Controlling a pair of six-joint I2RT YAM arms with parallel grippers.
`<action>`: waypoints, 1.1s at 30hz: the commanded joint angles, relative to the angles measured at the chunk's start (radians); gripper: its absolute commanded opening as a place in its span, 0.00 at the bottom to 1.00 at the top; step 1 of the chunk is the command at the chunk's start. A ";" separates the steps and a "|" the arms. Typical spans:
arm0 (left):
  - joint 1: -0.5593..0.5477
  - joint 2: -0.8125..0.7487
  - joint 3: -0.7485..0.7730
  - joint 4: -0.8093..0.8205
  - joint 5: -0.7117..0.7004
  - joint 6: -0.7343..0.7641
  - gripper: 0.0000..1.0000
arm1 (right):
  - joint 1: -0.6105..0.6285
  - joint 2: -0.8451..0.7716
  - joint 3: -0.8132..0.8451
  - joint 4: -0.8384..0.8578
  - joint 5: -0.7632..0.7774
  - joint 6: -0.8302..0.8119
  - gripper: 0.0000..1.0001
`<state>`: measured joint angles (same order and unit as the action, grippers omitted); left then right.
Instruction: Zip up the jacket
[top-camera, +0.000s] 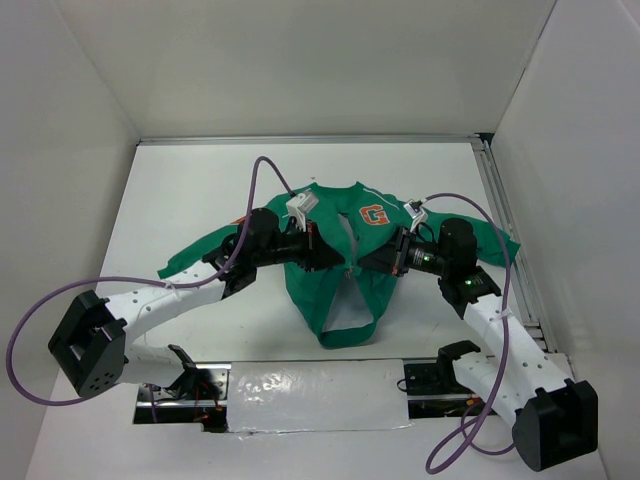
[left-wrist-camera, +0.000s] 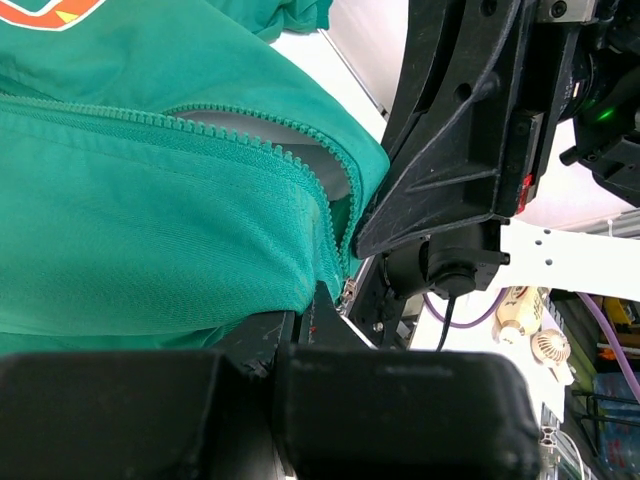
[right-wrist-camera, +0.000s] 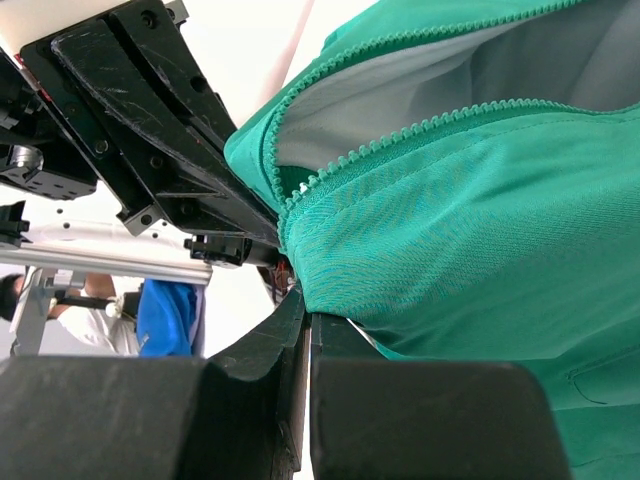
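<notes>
jacket (top-camera: 325, 300) lies on the white table (top-camera: 200, 190) near the middle of the top view, with its collar toward 12 o'clock, its hem (top-camera: 345, 338) toward 6 o'clock and a sleeve out to each side. the orange g patch (top-camera: 374, 215) sits at about 1 o'clock from the spot where the two grippers meet. left gripper (top-camera: 335, 262) reaches in from 9 o'clock and right gripper (top-camera: 365, 266) from 3 o'clock. their tips come almost together on the front opening, below the patch. in the left wrist view the left gripper (left-wrist-camera: 318, 300) has its fingers pressed together on a fold of green cloth just beside the zipper teeth (left-wrist-camera: 250, 150), and the right gripper (left-wrist-camera: 450, 130) stands close at 2 o'clock against the cloth's edge. in the right wrist view the right gripper (right-wrist-camera: 300, 300) pinches the cloth of the facing side the same way, with the left gripper (right-wrist-camera: 150, 120) at 10 o'clock. the two rows of teeth lie apart with grey lining (right-wrist-camera: 400, 90) showing between them, and they draw together toward the tips. toward 6 o'clock from the grippers the front edges part and the hem curves in a loop.
</notes>
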<state>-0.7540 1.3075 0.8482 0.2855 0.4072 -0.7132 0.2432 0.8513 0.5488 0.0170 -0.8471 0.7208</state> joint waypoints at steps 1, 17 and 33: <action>0.002 -0.007 -0.009 0.092 0.036 0.004 0.00 | -0.005 -0.009 0.019 0.083 -0.027 0.012 0.00; 0.002 -0.044 -0.046 0.123 0.088 0.047 0.00 | -0.007 0.020 0.065 -0.049 0.077 -0.006 0.00; 0.002 0.067 0.075 -0.058 0.179 0.078 0.12 | 0.024 0.015 0.073 -0.025 0.086 0.002 0.00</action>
<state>-0.7490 1.3540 0.8623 0.2718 0.5381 -0.6525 0.2596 0.8665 0.5648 -0.0460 -0.7700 0.7345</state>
